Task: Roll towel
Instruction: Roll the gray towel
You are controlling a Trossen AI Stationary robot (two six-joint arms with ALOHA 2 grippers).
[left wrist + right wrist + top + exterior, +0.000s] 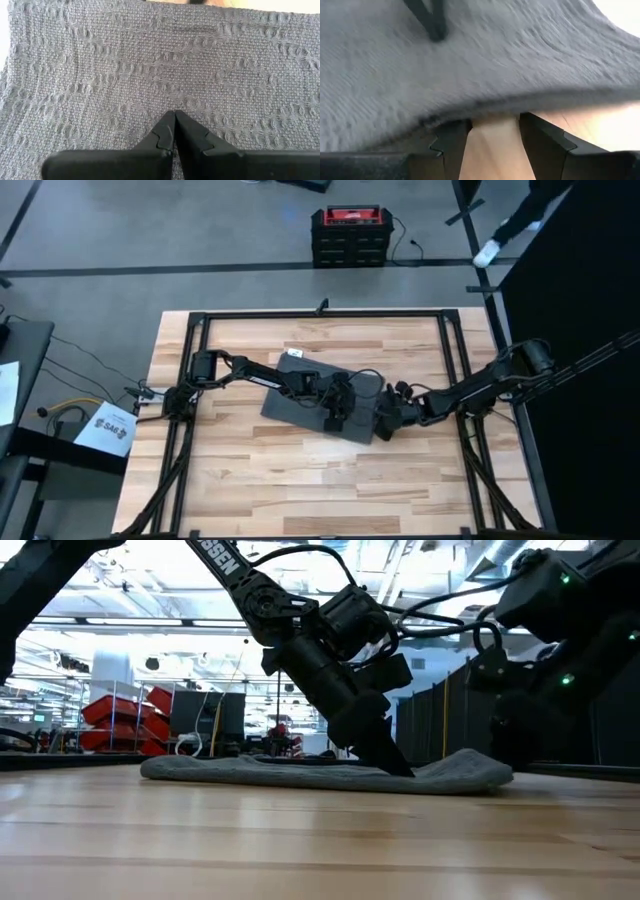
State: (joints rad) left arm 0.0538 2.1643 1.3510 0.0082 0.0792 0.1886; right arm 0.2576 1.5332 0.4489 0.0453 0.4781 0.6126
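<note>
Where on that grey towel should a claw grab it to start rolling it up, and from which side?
Probably the towel's right-hand edge, approached low from the right. There the cloth lifts a little off the table, so a finger could slip beneath; elsewhere it lies flat. The right claw is open at that edge with the hem above its fingers. The left claw, shut, presses on the middle.

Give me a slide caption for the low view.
Left gripper pressed shut onto the flat grey towel on the wooden table, while the right gripper works at the towel's raised end.
</note>
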